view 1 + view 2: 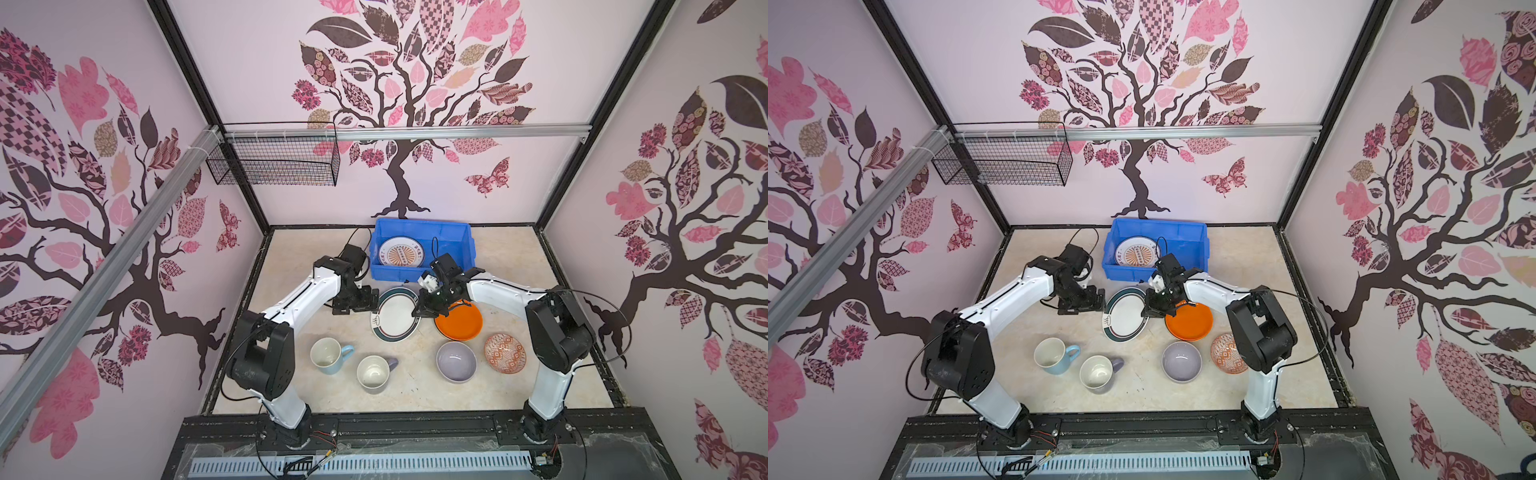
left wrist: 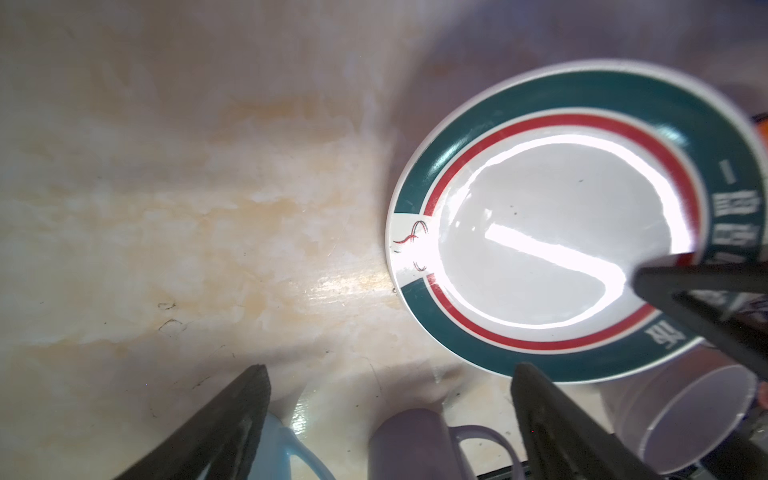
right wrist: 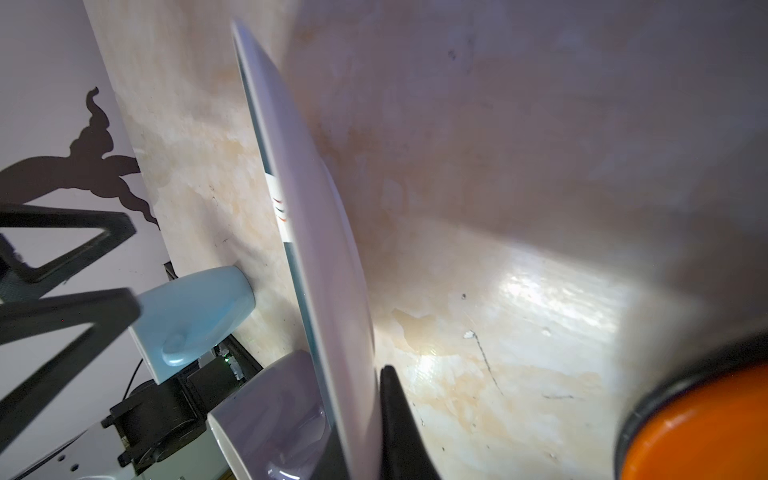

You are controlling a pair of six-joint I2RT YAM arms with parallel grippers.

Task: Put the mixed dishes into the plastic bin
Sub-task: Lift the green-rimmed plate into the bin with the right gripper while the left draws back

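The blue plastic bin [image 1: 422, 223] [image 1: 1158, 222] stands at the back, and a sunburst plate [image 1: 402, 251] lies inside it. In front of it is a dark-rimmed white plate [image 1: 395, 313] [image 1: 1125, 316] [image 2: 540, 232] [image 3: 316, 249]. My right gripper [image 1: 417, 311] [image 1: 1147, 309] [image 3: 361, 399] is shut on that plate's right edge, which is tilted up off the table. My left gripper [image 1: 372, 301] [image 1: 1102, 300] [image 2: 390, 370] stands open just off the plate's left edge, holding nothing.
An orange plate [image 1: 461, 322] [image 3: 698, 440] lies right of the held plate. Nearer the front stand a light-blue mug [image 1: 328, 353] [image 2: 282, 453], a lavender mug [image 1: 374, 374] [image 2: 411, 444], a lavender bowl [image 1: 456, 360] and a patterned bowl [image 1: 505, 353]. A wire basket [image 1: 274, 162] hangs at the back left.
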